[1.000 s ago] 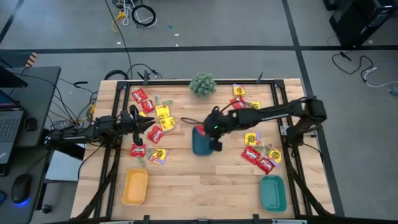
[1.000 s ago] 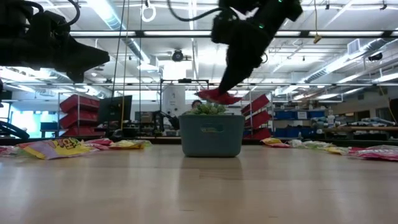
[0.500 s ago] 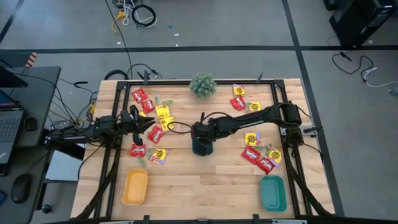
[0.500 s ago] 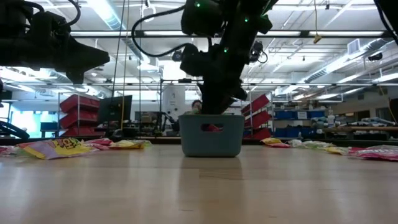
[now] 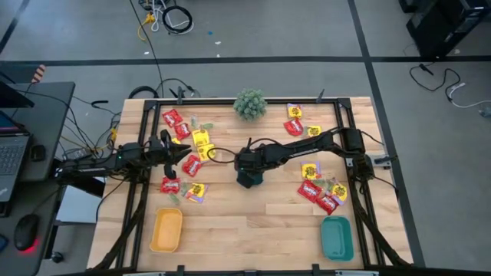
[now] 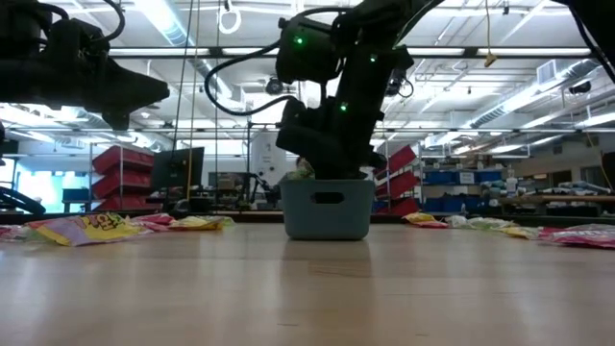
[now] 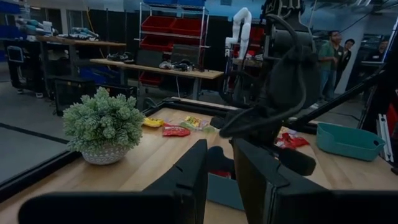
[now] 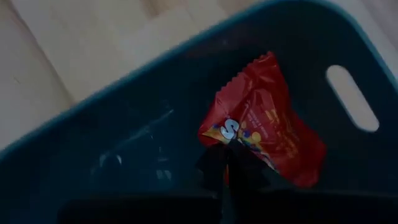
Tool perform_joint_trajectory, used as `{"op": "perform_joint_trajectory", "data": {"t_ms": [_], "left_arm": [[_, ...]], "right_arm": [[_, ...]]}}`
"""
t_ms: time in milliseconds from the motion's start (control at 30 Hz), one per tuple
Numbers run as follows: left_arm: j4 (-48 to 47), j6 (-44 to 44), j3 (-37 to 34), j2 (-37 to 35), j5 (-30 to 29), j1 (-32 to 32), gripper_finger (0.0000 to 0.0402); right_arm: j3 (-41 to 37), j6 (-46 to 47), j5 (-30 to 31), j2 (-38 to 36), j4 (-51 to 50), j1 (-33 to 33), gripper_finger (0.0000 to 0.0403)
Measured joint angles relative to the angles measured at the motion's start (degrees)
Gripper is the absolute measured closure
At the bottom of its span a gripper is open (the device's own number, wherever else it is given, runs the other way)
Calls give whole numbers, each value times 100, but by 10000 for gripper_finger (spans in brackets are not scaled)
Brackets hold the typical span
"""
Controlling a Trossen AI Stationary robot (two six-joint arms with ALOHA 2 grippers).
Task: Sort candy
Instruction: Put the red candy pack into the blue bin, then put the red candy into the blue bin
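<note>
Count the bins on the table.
3. A yellow bin sits at the left corner farthest from the plant, a teal bin at the right one; the middle bin stands mid-table, the right gripper holding a red candy inside. None looks hidden.

Packet point(image 8: 264, 121) inside bin point(image 6: 327, 208), mid-table; right pincer point(image 8: 229, 163) above it.

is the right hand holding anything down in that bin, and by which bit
Yes: the right hand pinches a red candy packet by its long side, down inside the teal bin. The left hand holds nothing.
</note>
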Motion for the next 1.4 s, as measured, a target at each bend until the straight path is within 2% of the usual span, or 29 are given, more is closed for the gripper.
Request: {"op": "perform_joint_trajectory", "data": {"t_ms": [100,233,367,467,600,700,800,867,1133,1267,1400], "left_arm": [[-3,0,0,1,4,0,321],[-148,-2,0,2,11,0,321],[-183,-2,0,2,13,0,321],[-196,-2,0,2,15,0,321],[-199,-2,0,2,15,0,321],[-211,-5,0,2,94,1,321],[-216,-24,0,2,125,0,321],[-216,0,0,2,125,0,321],[-209,136,0,2,124,0,321],[-208,131,0,2,122,0,321],[-212,131,0,2,124,0,321]], "right_arm": [[2,-120,0,14,0,-22,362],[90,-257,-45,-39,-136,-31,313],[306,-727,-145,-302,-178,-21,260],[553,-1084,-156,-590,-315,-14,241],[700,-1715,-140,-1169,-498,-14,261],[684,-2181,128,-1583,-1000,-93,313],[323,-2389,500,-1963,-1128,-303,379],[-79,-2476,543,-2207,-1013,-499,394],[-1907,-2392,527,-2892,-194,-1516,379],[-2490,-2550,497,-2950,49,-1942,365],[-2848,-2631,346,-2906,258,-2277,330]]}}
